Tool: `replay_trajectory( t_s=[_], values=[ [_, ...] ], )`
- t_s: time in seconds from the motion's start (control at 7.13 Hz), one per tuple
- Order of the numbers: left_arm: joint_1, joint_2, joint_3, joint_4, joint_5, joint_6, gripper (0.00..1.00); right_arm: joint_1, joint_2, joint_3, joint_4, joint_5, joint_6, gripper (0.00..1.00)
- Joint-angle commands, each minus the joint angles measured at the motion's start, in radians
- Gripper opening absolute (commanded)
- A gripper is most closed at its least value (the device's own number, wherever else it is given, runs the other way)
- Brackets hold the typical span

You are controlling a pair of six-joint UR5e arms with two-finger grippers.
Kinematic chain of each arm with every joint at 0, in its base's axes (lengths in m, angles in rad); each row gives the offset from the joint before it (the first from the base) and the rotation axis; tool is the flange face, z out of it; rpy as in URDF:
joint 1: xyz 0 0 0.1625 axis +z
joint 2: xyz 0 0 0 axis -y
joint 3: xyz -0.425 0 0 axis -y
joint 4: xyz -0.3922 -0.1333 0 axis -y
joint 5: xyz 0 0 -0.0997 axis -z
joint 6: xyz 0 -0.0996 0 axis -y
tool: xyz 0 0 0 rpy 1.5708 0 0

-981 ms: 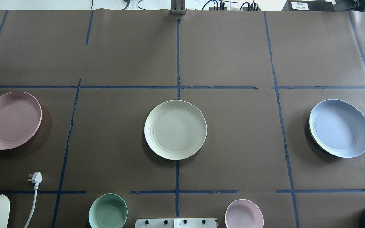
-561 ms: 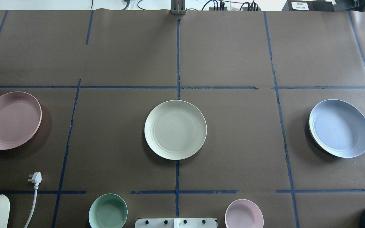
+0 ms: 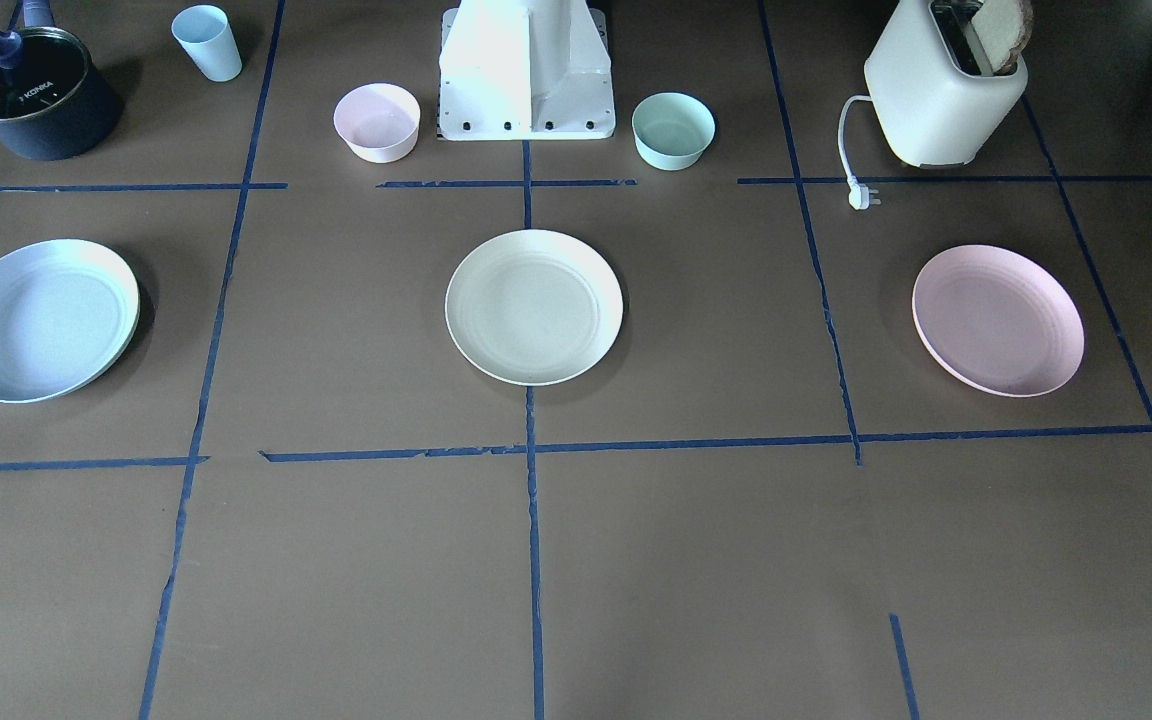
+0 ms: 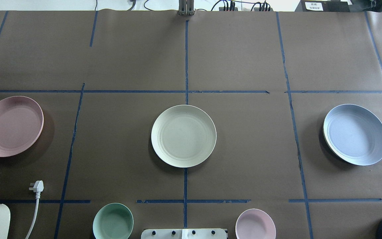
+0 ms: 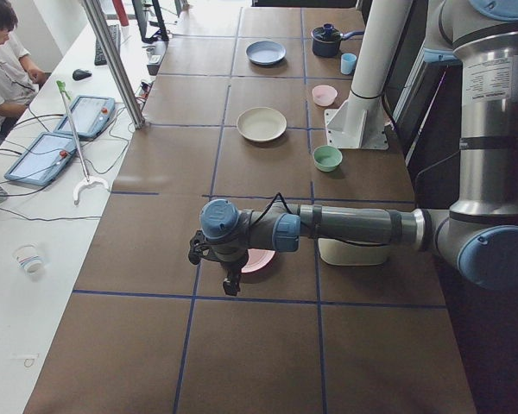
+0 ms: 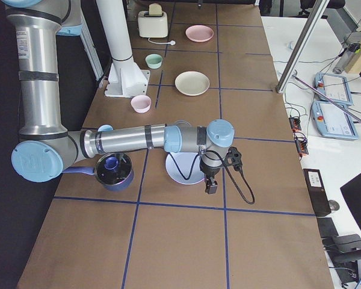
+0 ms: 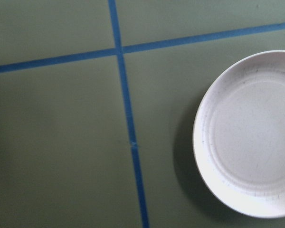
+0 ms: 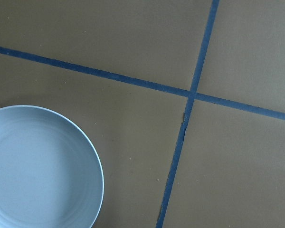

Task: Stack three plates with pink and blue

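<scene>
The pink plate (image 4: 11,126) lies flat at my left end of the surface (image 4: 244,149), the cream plate (image 4: 183,136) in the middle and the blue plate (image 4: 355,134) at my right end, all three well apart. My left claw (image 5: 230,278) hangs above the surface near the pink plate, my right claw (image 6: 210,184) near the blue one; both are spread.
</scene>
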Motion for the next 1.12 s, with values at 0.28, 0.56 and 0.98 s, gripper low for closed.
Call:
replay_trajectory(
  t_s=[0.28, 0.56, 0.98],
  values=[
    [0.138, -0.060, 0.200, -0.311, 0.001, -0.329, 0.94, -0.014, 0.001, -0.039, 0.060, 0.030, -0.005, 1.00],
    [0.160, -0.111, 0.277, -0.319, 0.001, -0.329, 0.76, -0.031, 0.003, -0.036, 0.063, 0.036, -0.006, 1.00],
    [0.200, -0.119, 0.278, -0.343, -0.004, -0.329, 0.22, -0.042, -0.002, -0.036, 0.087, 0.065, -0.005, 1.00]
  ],
)
